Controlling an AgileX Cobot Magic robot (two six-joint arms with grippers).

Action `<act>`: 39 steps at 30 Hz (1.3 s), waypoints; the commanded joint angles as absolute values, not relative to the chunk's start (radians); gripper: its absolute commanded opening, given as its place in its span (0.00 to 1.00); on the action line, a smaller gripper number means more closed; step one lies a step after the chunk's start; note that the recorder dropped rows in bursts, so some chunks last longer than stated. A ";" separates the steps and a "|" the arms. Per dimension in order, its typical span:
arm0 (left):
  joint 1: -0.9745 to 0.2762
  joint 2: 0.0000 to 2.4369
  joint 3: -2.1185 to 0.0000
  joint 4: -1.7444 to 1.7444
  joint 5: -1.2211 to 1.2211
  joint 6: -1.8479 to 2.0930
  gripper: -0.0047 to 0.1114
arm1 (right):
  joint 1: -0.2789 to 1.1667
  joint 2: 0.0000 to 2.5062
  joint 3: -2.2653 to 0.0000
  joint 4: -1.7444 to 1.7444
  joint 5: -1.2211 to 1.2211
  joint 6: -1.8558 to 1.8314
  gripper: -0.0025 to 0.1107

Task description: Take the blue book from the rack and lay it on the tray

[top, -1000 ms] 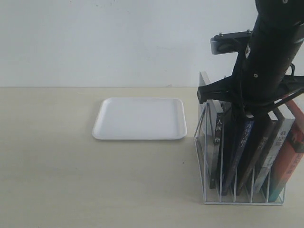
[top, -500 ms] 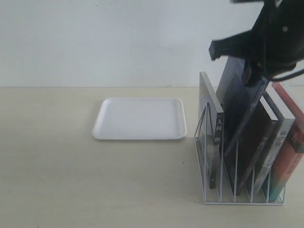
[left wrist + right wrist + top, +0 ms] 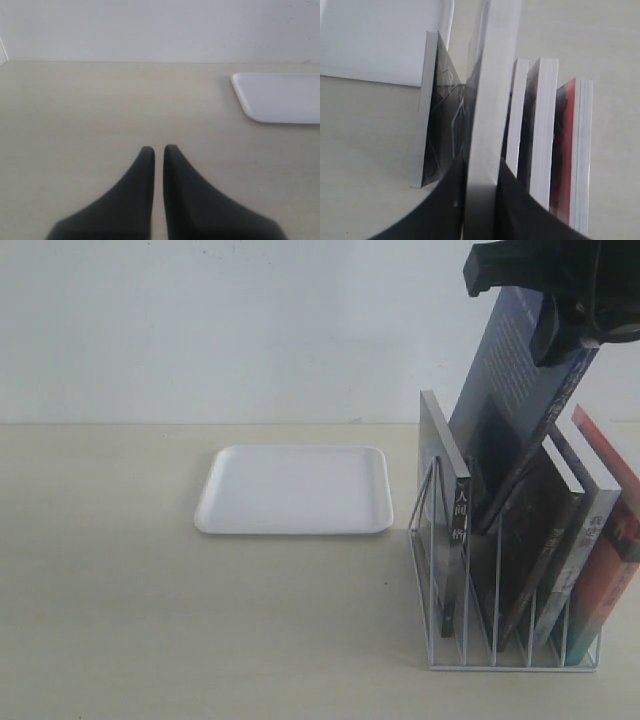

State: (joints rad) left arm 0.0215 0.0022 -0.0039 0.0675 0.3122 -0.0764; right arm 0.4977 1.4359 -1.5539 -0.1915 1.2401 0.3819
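Blue book [image 3: 512, 390] tilted, lower end seemingly inside white wire rack [image 3: 433, 580]; white tray [image 3: 295, 490] flat, apart.

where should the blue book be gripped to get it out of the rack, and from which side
Its top edge, from above: the blue book stands tilted with its lower end in the rack between other books. The right gripper pinches it there.

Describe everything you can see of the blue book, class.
The blue book is a thin paperback with a dark blue cover, faint pale print and white page edges. It leans partway out of the rack, lower end beside the grey-black book, upper edge pinched by the fingers of the right gripper.
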 commanded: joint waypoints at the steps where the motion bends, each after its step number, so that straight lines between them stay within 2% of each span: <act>1: 0.013 0.000 0.000 0.069 0.306 -0.074 0.09 | 0.497 1.428 -1.566 -0.215 1.221 0.375 0.02; 5: 0.013 0.000 0.000 0.069 0.306 -0.074 0.09 | 0.497 1.428 -1.597 -0.222 1.221 0.353 0.02; 14: 0.013 0.000 0.000 0.069 0.306 -0.074 0.09 | 0.498 1.386 -1.816 -0.157 1.221 0.300 0.02; 17: 0.013 0.000 0.000 0.069 0.306 -0.074 0.09 | 0.498 1.373 -1.834 -0.026 1.221 0.226 0.02; 23: 0.013 0.000 0.000 0.069 0.306 -0.074 0.09 | 0.499 1.399 -1.801 0.470 1.145 -0.060 0.02; 28: 0.013 0.000 0.000 0.069 0.306 -0.074 0.09 | 0.535 1.476 -1.749 0.638 1.053 -0.190 0.02; 31: 0.013 0.000 0.000 0.069 0.306 -0.074 0.09 | 0.620 1.543 -1.730 0.608 0.984 -0.235 0.02; 35: 0.013 0.000 0.000 0.069 0.306 -0.074 0.09 | 0.789 1.641 -1.730 0.359 0.812 -0.196 0.02; 39: 0.013 0.000 0.000 0.069 0.306 -0.074 0.09 | 0.908 1.720 -1.745 -0.186 0.706 0.237 0.02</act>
State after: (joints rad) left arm 0.0215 0.0022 -0.0039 0.0675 0.3122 -0.0764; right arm 0.8460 1.6885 -1.7234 0.1728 0.8180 -0.0423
